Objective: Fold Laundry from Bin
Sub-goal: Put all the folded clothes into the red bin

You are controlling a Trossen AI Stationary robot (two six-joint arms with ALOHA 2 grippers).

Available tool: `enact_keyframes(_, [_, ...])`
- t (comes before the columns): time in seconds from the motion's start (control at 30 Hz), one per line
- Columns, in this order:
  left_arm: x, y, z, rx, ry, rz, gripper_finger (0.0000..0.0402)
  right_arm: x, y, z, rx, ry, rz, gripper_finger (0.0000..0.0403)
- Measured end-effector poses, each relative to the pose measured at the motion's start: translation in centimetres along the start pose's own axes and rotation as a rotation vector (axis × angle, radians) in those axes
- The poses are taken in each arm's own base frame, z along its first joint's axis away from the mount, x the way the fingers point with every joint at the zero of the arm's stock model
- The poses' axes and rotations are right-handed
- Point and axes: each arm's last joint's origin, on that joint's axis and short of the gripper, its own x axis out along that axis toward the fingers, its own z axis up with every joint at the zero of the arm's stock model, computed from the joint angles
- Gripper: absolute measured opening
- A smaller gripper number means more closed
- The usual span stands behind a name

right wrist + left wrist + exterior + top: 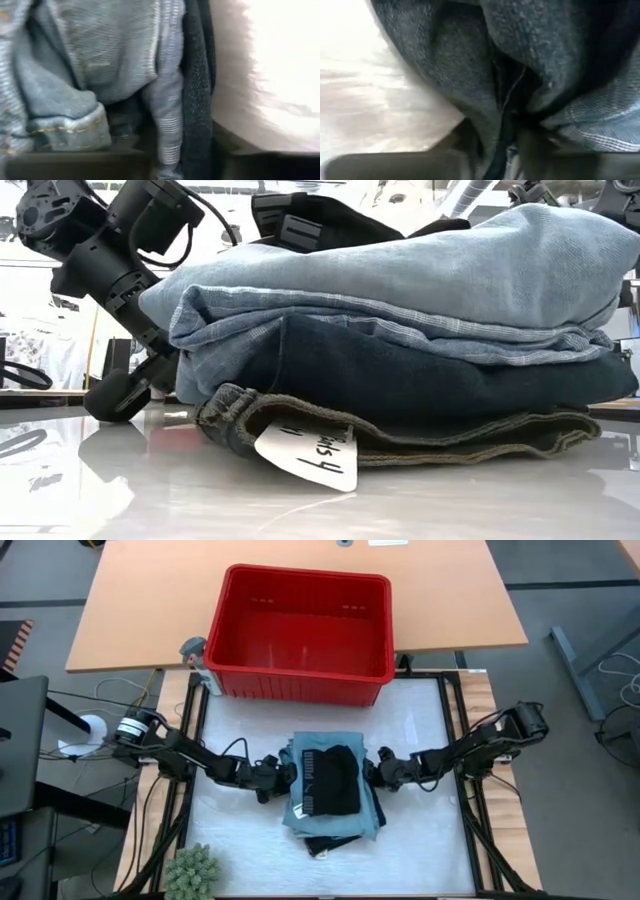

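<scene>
From above, the laundry (pixel 332 788) sits as a folded stack at the centre of the white table (pixel 420 840), a black garment (pixel 333 780) on top, with the red bin (pixel 300 632) lying empty at twelve o'clock of it. The left gripper (pixel 283 772) presses into the stack's nine o'clock edge and the right gripper (pixel 373 771) into its three o'clock edge. Only the low view reveals the layers: light blue cloth over striped grey-blue, dark navy beneath, and a white tag (pixel 307 453) with handwriting poking out at the bottom. Each wrist view is filled with cloth folds between its dark fingers, so both jaws stand narrowed around fabric edges. A green plant (pixel 190 872) sits at the stack's seven o'clock; a wooden desk (pixel 130 600) carries the bin's far side.
</scene>
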Motion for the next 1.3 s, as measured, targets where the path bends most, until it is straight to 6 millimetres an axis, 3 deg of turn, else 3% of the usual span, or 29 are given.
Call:
enact_keyframes(0.07, [0.2,-0.4,-0.1,0.016,-0.018,0.001,0.0045,0.0,0.0,0.2,-0.027,0.0,0.002,0.0095])
enact_keyframes(0.17, [0.5,-1.0,-0.1,0.034,-0.024,-0.003,0.0016,0.1,0.4,0.4,-0.073,-0.005,0.016,0.0095])
enact_keyframes(0.37, [0.0,-1.7,0.1,0.029,-0.016,-0.026,0.001,0.3,1.7,1.1,-0.136,0.018,0.083,0.0095])
enact_keyframes(0.63, [-2.2,-4.2,2.2,0.086,0.004,-0.051,0.0002,-1.2,3.8,1.8,-0.152,0.006,0.166,0.0095])
enact_keyframes(0.9, [-3.9,-5.9,2.8,-0.049,0.091,-0.096,0.0002,-2.8,5.5,1.8,-0.083,0.043,0.237,0.0095])
enact_keyframes(1.3, [-6.8,-10.3,2.8,-0.018,0.1,-0.204,0.0002,-4.7,11.9,1.8,-0.196,0.033,0.199,0.0094])
